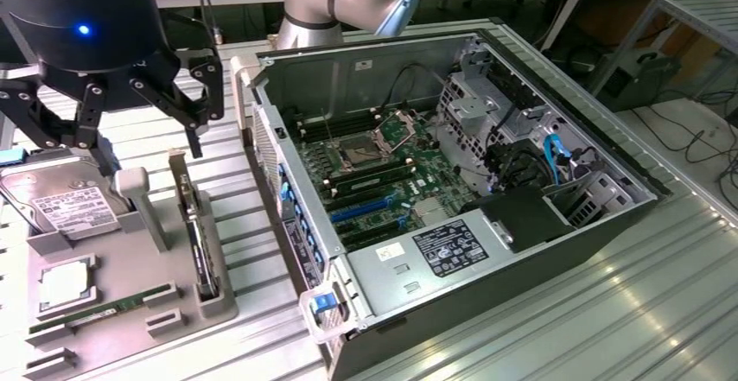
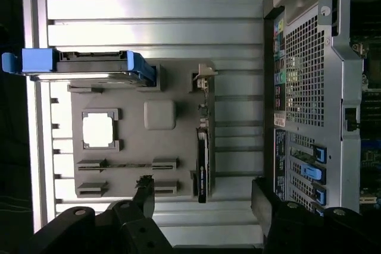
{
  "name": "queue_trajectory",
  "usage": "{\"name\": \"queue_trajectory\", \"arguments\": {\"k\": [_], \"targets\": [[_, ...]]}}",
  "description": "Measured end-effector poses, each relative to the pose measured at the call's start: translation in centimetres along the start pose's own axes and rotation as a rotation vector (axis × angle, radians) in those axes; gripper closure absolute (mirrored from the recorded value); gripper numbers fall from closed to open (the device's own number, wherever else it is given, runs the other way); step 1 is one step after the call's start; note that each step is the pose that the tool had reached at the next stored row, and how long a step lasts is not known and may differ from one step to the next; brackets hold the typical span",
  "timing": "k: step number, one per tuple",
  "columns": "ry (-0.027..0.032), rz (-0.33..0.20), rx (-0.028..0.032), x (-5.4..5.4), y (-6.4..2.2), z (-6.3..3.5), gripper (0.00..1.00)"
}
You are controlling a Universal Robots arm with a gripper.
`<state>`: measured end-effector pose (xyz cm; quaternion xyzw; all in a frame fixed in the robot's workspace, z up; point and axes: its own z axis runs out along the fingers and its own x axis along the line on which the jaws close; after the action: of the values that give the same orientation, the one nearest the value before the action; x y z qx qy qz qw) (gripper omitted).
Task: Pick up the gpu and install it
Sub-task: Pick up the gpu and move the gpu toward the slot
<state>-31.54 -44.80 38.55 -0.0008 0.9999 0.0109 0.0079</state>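
Black case label (image 1: 448,250) unreadable; gpu (image 1: 200,241) upright in grey holder (image 1: 121,299); fingers (image 1: 185,104) spread.

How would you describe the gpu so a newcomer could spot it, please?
On the exterior view's left of the open computer case sits a grey tray. The gpu stands on edge along the tray's side nearest the case. Unlike the boxy hard drive, square chip and green RAM stick, it is a thin dark card with a silvery end bracket.

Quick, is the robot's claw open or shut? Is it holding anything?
Gripper: open, holding nothing; it hangs over the card standing in the grey tray.
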Motion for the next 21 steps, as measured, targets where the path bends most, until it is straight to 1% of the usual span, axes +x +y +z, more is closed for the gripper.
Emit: {"name": "queue_trajectory", "arguments": {"k": [4,13,14,15,16,21], "targets": [[0.0002,-0.027,-0.0004,0.0,-0.01,0.29,0.24],[-0.0003,-0.028,-0.0005,0.0,-0.17,0.88,0.24],[-0.0004,-0.028,-0.0005,0.0,-0.19,1.27,0.32],[-0.0004,-0.028,-0.0005,0.0,-0.21,1.66,0.32],[-0.0005,-0.025,-0.0005,0.0,-0.27,2.10,0.39],[-0.0005,-0.024,-0.0004,0.0,-0.32,2.96,0.39]]}}
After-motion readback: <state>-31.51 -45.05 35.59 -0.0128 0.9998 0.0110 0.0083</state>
